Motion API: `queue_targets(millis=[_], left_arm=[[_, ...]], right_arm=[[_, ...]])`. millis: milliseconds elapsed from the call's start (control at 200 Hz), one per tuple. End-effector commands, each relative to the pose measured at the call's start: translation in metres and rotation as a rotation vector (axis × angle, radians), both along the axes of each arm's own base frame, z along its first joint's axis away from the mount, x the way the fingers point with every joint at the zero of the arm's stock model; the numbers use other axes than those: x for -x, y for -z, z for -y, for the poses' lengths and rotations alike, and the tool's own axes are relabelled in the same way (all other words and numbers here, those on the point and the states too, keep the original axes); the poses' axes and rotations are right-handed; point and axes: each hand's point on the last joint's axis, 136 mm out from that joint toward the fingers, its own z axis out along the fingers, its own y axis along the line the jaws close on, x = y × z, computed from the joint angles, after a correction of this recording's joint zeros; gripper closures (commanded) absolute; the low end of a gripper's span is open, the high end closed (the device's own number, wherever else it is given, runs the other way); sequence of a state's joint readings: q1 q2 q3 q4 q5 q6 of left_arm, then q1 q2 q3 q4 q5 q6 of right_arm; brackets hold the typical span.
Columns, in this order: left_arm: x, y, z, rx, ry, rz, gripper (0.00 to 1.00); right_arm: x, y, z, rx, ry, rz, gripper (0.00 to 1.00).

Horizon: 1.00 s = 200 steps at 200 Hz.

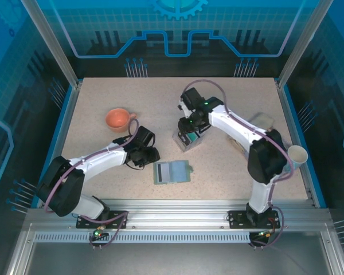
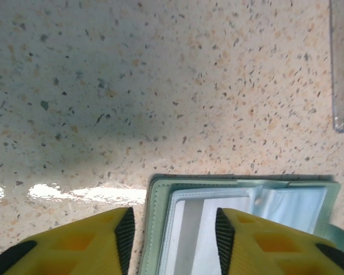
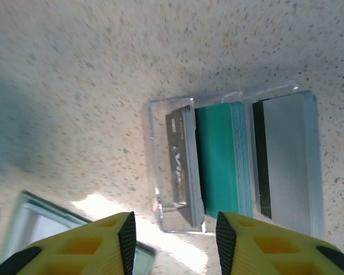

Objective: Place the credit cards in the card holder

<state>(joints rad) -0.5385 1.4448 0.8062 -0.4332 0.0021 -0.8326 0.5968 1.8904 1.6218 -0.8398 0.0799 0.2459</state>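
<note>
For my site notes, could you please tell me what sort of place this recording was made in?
Probably a robot test cell or demo booth: two arms bolted to an aluminium rail, a speckled tabletop, blue printed panels around it.

You're looking at a beige table (image 2: 160, 69) speckled dark and rust, a sage-green card holder (image 1: 172, 172) with a pale grey-blue inside, credit cards (image 3: 218, 160) in teal, dark grey and silver stacks within a clear box (image 3: 156, 172), an orange cup (image 1: 118, 119) and a white cup (image 1: 298, 154).
</note>
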Motion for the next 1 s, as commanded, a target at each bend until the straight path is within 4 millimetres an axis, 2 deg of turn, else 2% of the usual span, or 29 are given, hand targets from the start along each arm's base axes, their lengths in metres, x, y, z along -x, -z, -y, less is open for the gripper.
queue_targets(millis=[0, 290, 620, 785, 995], left_arm=[[-0.01, -0.016, 0.01, 0.067, 0.005, 0.018, 0.52], [-0.02, -0.026, 0.021, 0.111, -0.005, 0.03, 0.47], [-0.017, -0.028, 0.013, 0.106, -0.049, 0.049, 0.43], [-0.016, -0.027, 0.012, 0.105, -0.049, 0.047, 0.42], [-0.015, -0.027, 0.011, 0.103, -0.05, 0.047, 0.42]], right_arm=[[0.003, 0.013, 0.0, 0.146, -0.094, -0.021, 0.59], [-0.007, 0.04, -0.009, 0.26, -0.14, -0.018, 0.61], [-0.009, 0.066, -0.009, 0.382, -0.159, 0.003, 0.62], [-0.015, 0.069, -0.005, 0.482, -0.162, 0.069, 0.62], [-0.022, 0.053, 0.001, 0.526, -0.141, 0.133, 0.62]])
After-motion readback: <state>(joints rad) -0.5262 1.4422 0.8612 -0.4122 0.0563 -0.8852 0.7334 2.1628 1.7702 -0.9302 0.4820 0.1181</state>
